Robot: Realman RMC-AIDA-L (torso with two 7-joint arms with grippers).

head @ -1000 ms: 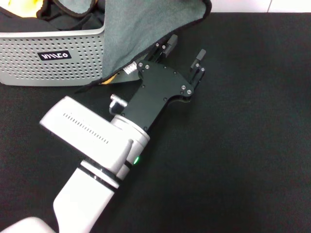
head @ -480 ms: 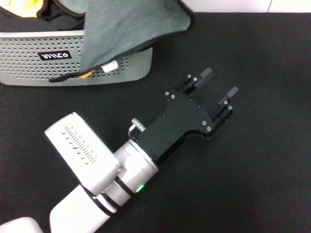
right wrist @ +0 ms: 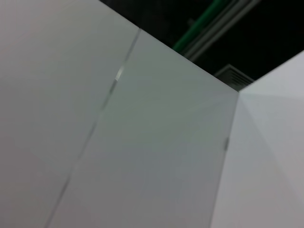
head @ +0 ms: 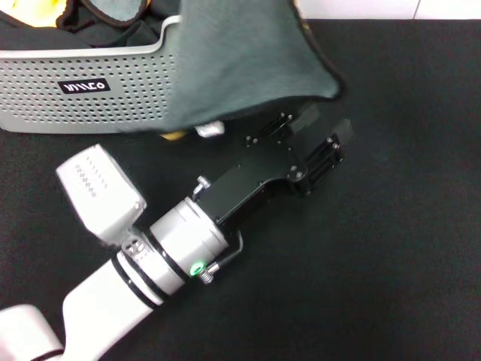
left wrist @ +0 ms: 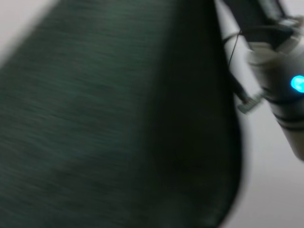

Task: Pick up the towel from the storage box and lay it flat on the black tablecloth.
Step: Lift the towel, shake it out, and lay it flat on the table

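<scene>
Your head view lists the following. Item one: the storage box (head: pixel 90 94), pale grey-green with dotted perforated walls and a small black label (head: pixel 85 86) in white lettering, standing at the far left of the counter on the black tablecloth (head: pixel 391 226). Item two: the towel (head: pixel 240 64), grey face outward, hanging in a broad sheet over the box's near right corner and running off the top of the picture; its lower edge ends in a dark stitched border just above the arm, with a sliver of yellow (head: pixel 174 136) and a white tag (head: pixel 210 130) showing beneath that edge. What carries the towel from above is outside the picture. More yellow cloth (head: pixel 30 9) and dark-edged folds lie inside the box at its far left. Item three: the left gripper (head: pixel 325 129), on a black housing at the end of a white and silver arm with a green light, lying low over the tablecloth just under the towel's hanging corner; you can see its two fingers set a little apart with nothing between them, not touching the cloth. Your left wrist view is filled by the grey towel face, with a second arm bearing a blue light (left wrist: pixel 297 83) at one side. Item four: the right gripper, only its black housing partly shown at the top right of your left wrist view; your right wrist view gives only pale wall panels and dark ceiling, so you cannot tell its state.
</scene>
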